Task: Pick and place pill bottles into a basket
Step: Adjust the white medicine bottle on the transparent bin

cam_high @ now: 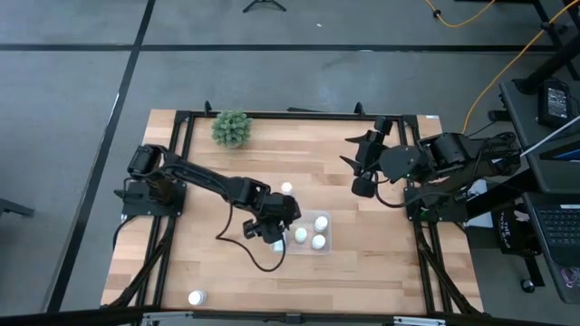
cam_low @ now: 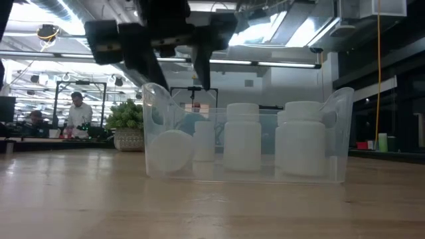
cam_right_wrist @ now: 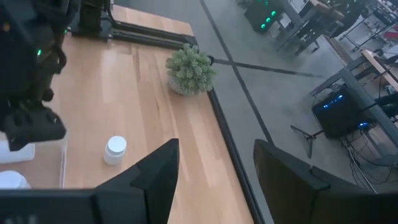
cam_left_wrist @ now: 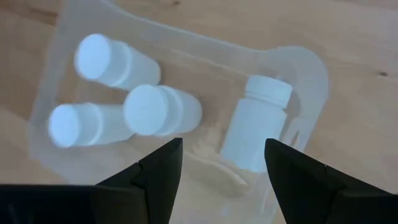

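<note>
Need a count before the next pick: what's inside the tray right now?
The left wrist view shows four bottles in the tray: three upright and one lying on its side. The left gripper covers the tray's far left corner.

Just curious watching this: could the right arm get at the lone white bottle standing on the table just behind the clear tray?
Probably yes. The bottle stands alone on bare wood, and the right gripper hangs open with nothing between. The left gripper sits close by over the tray, so it could crowd the approach.

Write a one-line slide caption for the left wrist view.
Left claw, open and empty, hovers over the clear basket holding four white pill bottles.
</note>
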Tool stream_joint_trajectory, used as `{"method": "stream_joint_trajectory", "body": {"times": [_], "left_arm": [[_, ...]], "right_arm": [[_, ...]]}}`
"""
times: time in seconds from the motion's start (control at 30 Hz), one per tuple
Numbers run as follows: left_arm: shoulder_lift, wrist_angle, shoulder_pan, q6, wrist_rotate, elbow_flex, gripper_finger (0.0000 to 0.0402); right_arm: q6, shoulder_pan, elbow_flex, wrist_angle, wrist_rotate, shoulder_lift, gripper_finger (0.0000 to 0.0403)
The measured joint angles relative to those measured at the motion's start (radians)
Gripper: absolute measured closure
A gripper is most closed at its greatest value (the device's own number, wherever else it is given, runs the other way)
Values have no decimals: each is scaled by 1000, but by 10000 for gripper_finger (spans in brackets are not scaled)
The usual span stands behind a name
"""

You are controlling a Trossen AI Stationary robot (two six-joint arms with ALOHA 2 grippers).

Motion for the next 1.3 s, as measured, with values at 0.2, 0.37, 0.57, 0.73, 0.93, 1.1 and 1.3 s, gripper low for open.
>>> {"method": "stream_joint_trajectory", "body": {"times": [0.2, 0.37, 0.57, 0.73, 0.93, 1.1, 1.3], "left_arm": [[26, -1, -1, 30, 14, 0, 180], [29, 1, 6, 62, 53, 0, 180], [46, 7, 7, 69, 79, 0, 180], [65, 16, 7, 69, 118, 1, 180], [67, 28, 7, 70, 121, 1, 180], [70, 44, 11, 70, 139, 0, 180], [75, 70, 11, 70, 145, 0, 180]], "right_arm": [[-4, 0, 0, 40, -16, 0, 195], [-4, 0, 0, 63, -16, 0, 195], [-20, 0, 0, 86, -17, 0, 195], [-44, 0, 0, 90, -18, 0, 195], [-58, 0, 0, 90, -19, 0, 195], [-73, 0, 0, 90, -19, 0, 195], [-96, 0, 0, 89, -19, 0, 195]]}}
